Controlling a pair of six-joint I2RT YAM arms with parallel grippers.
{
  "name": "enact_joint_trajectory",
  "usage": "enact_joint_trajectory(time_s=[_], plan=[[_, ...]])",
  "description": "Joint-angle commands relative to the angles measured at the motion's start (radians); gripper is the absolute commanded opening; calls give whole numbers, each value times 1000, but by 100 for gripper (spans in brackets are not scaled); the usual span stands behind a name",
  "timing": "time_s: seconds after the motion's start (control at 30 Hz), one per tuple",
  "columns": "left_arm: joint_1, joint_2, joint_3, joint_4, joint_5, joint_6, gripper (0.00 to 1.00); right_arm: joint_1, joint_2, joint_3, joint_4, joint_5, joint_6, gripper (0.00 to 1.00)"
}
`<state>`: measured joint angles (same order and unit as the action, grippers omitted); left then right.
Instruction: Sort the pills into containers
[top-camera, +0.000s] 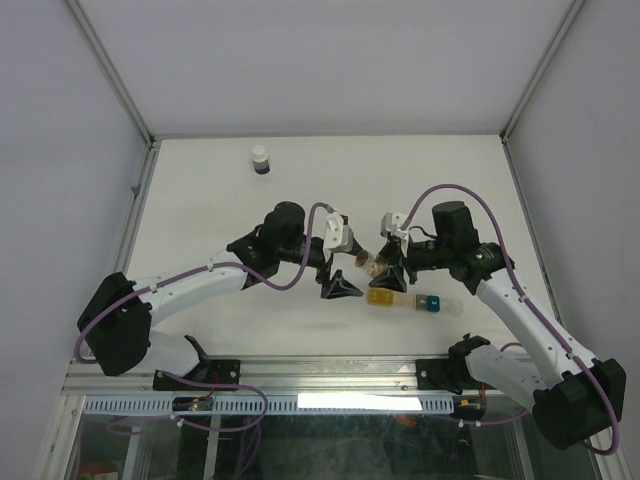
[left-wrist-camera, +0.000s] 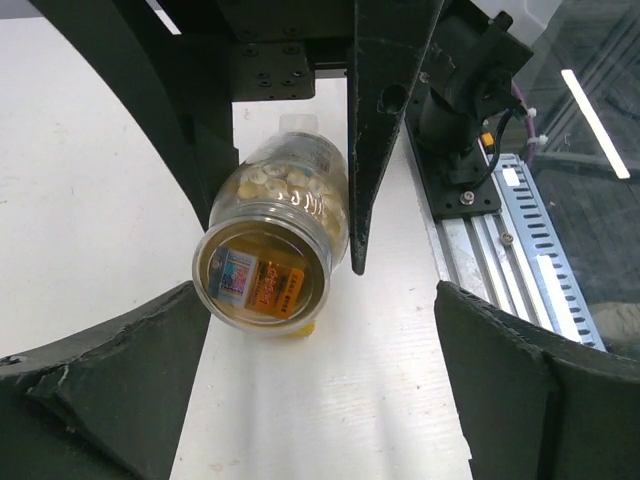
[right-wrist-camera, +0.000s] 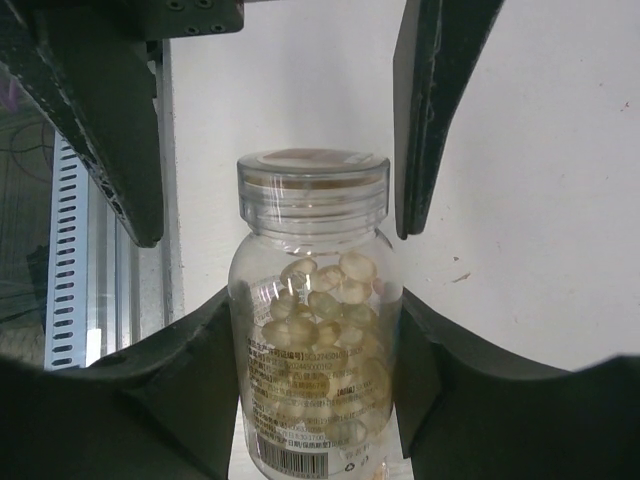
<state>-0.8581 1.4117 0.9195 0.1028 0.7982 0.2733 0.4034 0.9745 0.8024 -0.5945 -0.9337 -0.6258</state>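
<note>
At the near edge of the table (top-camera: 200, 190), both arm bases sit on a metal rail (top-camera: 330, 372). Just past that, the containers (top-camera: 415, 301) lie flat on the white top. It's a little strip with a yellow cell at its left end and a teal one further right, pretty much under the right arm's wrist. Way at the back a white-capped dark blue bottle (top-camera: 260, 160) stands alone, well apart from everything.

Both arms bend inward from their bases, so the grippers meet over the middle of the table, just behind the strip.

The right gripper (right-wrist-camera: 315, 300) pinches a clear vial (right-wrist-camera: 315, 350) by its body, one finger hugging each side. The vial's clear cap (right-wrist-camera: 313, 180) is on and points at the other arm.

The left gripper (left-wrist-camera: 318, 300) has its fingers spread wide, one on either side of that cap. One sits well off it and the other just beside it; I can't tell if that one touches.

The pills (right-wrist-camera: 320, 310) are pale tan and piled inside the vial, so they sit right between the right fingers, above the table and near the strip's yellow end.
</note>
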Motion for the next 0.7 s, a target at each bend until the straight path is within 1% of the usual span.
enact_joint_trajectory(time_s=[0.0, 0.17, 0.3, 0.37, 0.43, 0.53, 0.6, 0.67], plan=[[-4, -93, -49, 164, -71, -36, 99, 1, -22, 40, 64, -46, 8, 0], [3, -137, -108, 223, -164, -119, 99, 0, -22, 40, 61, -51, 6, 0], [3, -209, -193, 281, -263, -209, 99, 1, -24, 38, 61, -52, 5, 0], [4, -260, -244, 332, -284, -289, 99, 0, -23, 38, 61, -50, 5, 0], [5, -319, -286, 374, -342, -396, 99, 0, -21, 39, 62, -50, 5, 0], [5, -384, -333, 440, -348, -526, 99, 0, -19, 37, 63, -50, 5, 0], [5, -406, -352, 487, -364, -633, 99, 1, -16, 36, 62, -49, 5, 0], [5, -408, -346, 490, -378, -719, 97, -1, -15, 37, 64, -48, 5, 0]])
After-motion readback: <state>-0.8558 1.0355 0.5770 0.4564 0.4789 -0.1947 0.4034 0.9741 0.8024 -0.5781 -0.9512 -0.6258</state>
